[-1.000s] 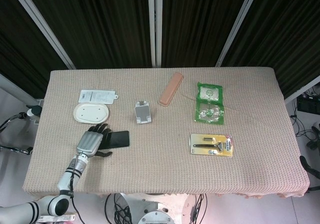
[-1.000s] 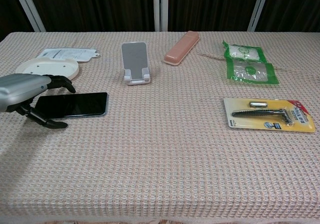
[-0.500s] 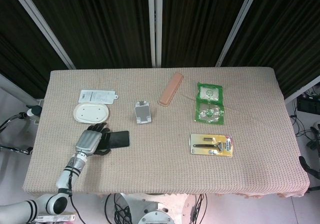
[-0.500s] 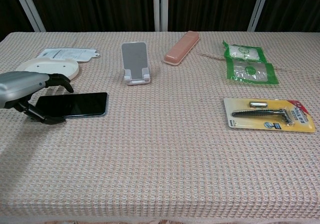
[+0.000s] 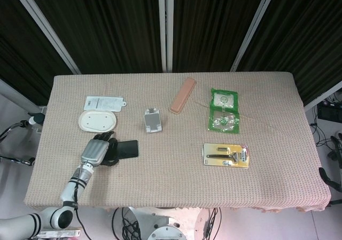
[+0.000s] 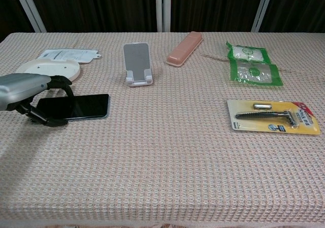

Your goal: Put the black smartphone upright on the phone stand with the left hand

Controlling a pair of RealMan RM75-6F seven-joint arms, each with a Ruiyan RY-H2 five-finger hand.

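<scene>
While the left hand curls loosely over the black smartphone's left end at the frame's left, phone flat, grip unclear, it could slip short of the phone stand.

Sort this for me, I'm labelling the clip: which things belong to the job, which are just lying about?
Job: flat black smartphone; white-grey phone stand; left hand.
Lying about: pink oblong case; green packets; yellow-carded razor; white oval tray; white sachet.
</scene>
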